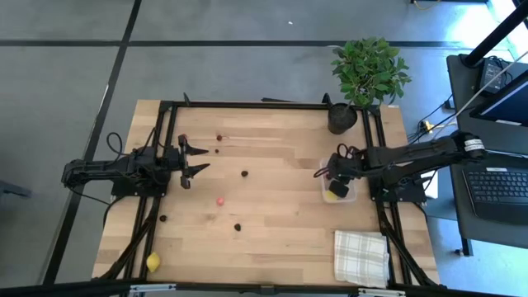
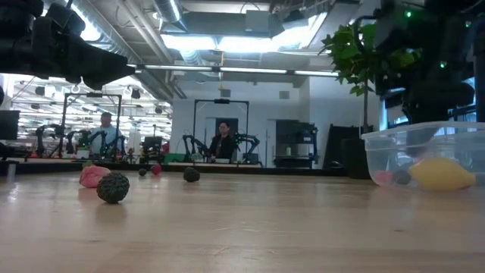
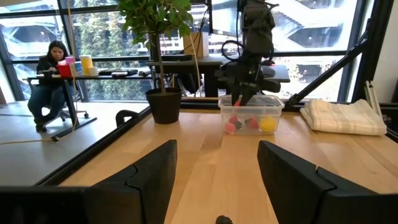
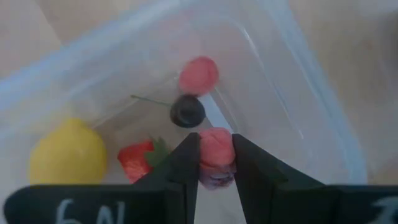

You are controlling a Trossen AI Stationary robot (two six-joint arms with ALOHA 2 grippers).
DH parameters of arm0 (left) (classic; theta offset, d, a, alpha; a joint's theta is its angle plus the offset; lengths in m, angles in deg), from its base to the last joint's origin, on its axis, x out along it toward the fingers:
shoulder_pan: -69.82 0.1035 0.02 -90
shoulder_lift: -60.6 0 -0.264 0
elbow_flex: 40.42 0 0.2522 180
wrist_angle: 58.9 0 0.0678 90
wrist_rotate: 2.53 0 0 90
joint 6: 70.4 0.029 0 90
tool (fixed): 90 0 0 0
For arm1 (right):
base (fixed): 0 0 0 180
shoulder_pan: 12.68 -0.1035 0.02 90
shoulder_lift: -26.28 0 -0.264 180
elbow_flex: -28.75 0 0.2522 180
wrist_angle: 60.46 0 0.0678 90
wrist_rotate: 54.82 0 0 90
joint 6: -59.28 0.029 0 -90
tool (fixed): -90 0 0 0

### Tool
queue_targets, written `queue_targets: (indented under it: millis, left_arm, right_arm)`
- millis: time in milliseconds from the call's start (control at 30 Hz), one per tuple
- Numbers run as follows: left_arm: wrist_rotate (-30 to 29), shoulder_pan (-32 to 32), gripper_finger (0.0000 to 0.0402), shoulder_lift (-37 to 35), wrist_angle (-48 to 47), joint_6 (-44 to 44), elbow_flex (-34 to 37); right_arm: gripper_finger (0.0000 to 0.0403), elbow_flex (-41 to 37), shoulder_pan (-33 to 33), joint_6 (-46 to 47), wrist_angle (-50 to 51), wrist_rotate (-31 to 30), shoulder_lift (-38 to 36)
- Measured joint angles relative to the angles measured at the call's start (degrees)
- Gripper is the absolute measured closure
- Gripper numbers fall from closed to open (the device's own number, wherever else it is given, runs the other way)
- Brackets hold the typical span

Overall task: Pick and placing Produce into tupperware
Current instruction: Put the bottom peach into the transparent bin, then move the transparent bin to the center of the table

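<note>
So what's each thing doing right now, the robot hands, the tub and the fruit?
Right gripper: shut on a pink berry, over the tub.
Left gripper: open, empty, above the table's left side.
Tub: upright, no lid, holding a lemon, strawberry, dark berry and red berry.
Loose fruit: scattered on the table.
Cloth: folded.

Two lemons [image 1: 153, 261] [image 1: 332, 190], one tub [image 1: 350, 196], one cloth [image 1: 360, 256].

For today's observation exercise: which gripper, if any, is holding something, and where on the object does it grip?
The right gripper, above the tupperware, pinches a pink fruit piece by its two opposite sides. The left gripper is open and holds nothing.
</note>
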Motion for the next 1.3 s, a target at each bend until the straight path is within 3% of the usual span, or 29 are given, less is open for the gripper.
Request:
queue_targets:
  millis: [333,700,867,1033,1167,1300]
  left_arm:
    - [0.00,0.00,0.0184,-0.02,0.00,0.00,0.00]
    - [0.00,0.00,0.0184,0.00,0.00,0.04,0.02]
    - [0.00,0.01,0.0184,-0.02,0.00,0.07,0.00]
    - [0.00,0.02,0.0184,-0.01,0.00,0.07,0.00]
    - [0.00,0.02,0.0184,0.00,0.00,0.08,0.00]
    - [0.00,0.02,0.0184,0.00,0.00,0.09,0.02]
  right_arm:
    - [0.0308,-0.68,0.00,0.22,-0.74,0.09,0.02]
    - [0.0222,-0.68,-0.02,0.15,-0.97,0.09,0.02]
    - [0.0206,0.51,-0.02,-0.07,-0.68,0.09,0.04]
    - [0.0205,6.52,-0.02,-3.35,0.36,0.07,-0.04]
    - [0.0205,12.85,-0.04,-5.13,9.69,0.07,-0.23]
    - [0.0205,17.85,-0.06,0.45,24.62,0.07,-0.32]
